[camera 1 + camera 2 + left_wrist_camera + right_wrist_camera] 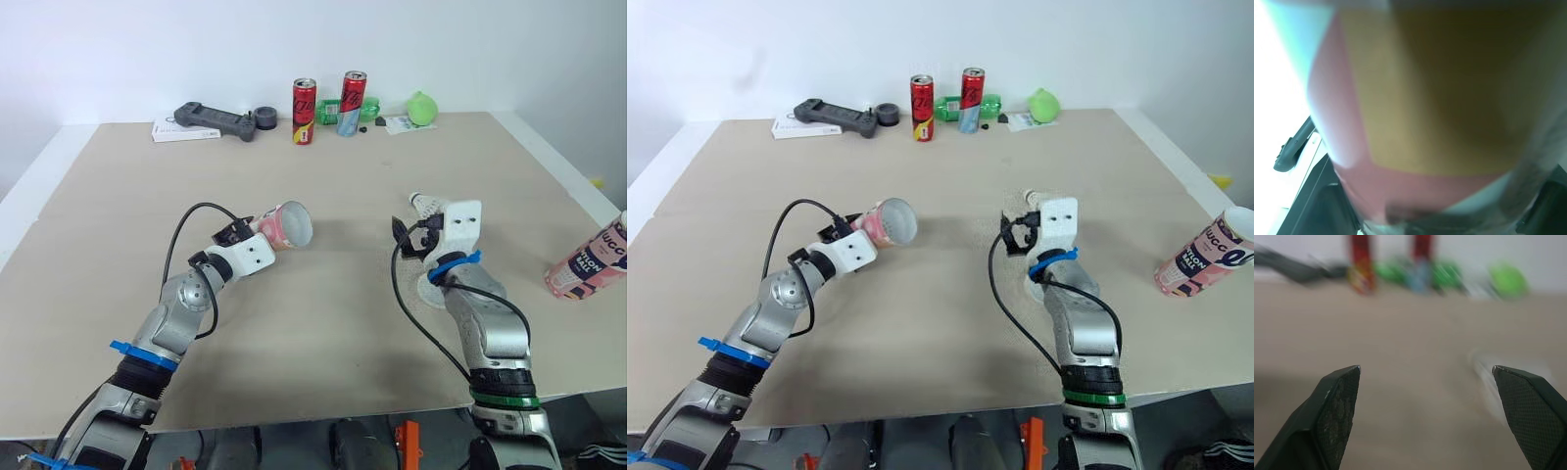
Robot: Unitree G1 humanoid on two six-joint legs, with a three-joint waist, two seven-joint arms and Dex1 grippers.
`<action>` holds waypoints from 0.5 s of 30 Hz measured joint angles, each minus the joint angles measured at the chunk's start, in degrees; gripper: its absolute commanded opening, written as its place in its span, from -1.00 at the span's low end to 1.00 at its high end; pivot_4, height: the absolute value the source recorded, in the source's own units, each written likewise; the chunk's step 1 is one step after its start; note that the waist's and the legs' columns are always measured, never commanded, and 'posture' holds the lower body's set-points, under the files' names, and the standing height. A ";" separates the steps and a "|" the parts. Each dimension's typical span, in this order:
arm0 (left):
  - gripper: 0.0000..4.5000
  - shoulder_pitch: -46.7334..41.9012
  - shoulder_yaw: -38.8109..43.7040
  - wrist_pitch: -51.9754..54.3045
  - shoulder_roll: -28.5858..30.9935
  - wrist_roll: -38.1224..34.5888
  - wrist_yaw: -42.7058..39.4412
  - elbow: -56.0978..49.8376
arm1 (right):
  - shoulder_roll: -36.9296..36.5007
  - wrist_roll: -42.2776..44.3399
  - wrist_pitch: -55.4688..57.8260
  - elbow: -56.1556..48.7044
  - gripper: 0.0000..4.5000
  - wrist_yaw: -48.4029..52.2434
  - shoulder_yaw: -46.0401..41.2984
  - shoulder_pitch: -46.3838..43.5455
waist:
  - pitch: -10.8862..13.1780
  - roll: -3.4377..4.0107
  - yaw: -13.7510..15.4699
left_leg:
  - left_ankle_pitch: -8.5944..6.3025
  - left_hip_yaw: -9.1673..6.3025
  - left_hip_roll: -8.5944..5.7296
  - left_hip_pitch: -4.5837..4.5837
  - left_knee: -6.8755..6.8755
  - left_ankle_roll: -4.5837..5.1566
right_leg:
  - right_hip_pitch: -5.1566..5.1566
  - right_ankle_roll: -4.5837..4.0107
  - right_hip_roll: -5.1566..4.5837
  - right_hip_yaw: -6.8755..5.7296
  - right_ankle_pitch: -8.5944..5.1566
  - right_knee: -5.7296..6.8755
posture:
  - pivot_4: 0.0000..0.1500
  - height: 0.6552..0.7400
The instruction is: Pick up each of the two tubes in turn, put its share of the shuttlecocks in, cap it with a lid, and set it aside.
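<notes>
My left gripper (245,233) is shut on a pink tube (288,224) and holds it above the table, tilted, with its open mouth turned toward the right. Seen close in the left wrist view, the tube (1425,98) sits between the dark fingers (1327,205). My right gripper (408,235) stands open with nothing between its fingers (1337,401), low over the table's middle right. A white shuttlecock (423,203) lies just beyond it, and a round white lid shows beside the right wrist. A second pink tube (588,259) rests at the table's right edge.
Along the far edge stand two red cans (305,111) (352,103), a green bottle (986,105), a green ball (421,108), a black controller (216,121) on a white booklet, and a dark tape roll (265,118). The beige tabletop (323,323) is wide.
</notes>
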 measured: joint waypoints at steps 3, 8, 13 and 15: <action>0.42 -0.07 -0.06 -0.02 -0.13 0.00 0.02 0.03 | 0.29 -0.62 -0.33 3.57 0.97 -1.18 -0.01 -2.36 | 0.01 0.01 -0.04 | 0.00 0.00 0.00 0.00 0.00 0.00 | 0.01 0.04 0.00 0.00 0.02 0.00 | 1.00 1.00; 0.42 -0.03 -0.09 -0.06 -0.17 -0.01 0.11 0.02 | 0.72 -1.64 -4.31 14.40 0.97 -2.09 -0.04 -8.94 | 0.00 0.01 -0.13 | 0.00 0.00 0.00 0.00 0.00 0.00 | 0.02 0.05 0.00 0.01 0.02 0.00 | 1.00 1.00; 0.42 0.31 -0.07 0.26 -0.25 0.01 0.32 -0.47 | 0.84 -1.69 -10.33 31.10 0.71 -2.64 -1.70 -17.75 | 0.02 0.03 -0.19 | 0.01 0.01 -0.01 0.01 -0.01 0.01 | 0.02 0.06 0.00 0.02 0.03 0.00 | 1.00 1.00; 0.42 0.40 -0.07 0.43 -0.28 0.01 0.42 -0.64 | 0.63 -1.72 -12.90 36.50 0.40 -3.02 -2.16 -20.79 | 0.02 0.03 -0.20 | 0.01 0.00 -0.01 0.01 -0.02 0.01 | 0.02 0.05 0.01 0.02 0.03 0.00 | 1.00 1.00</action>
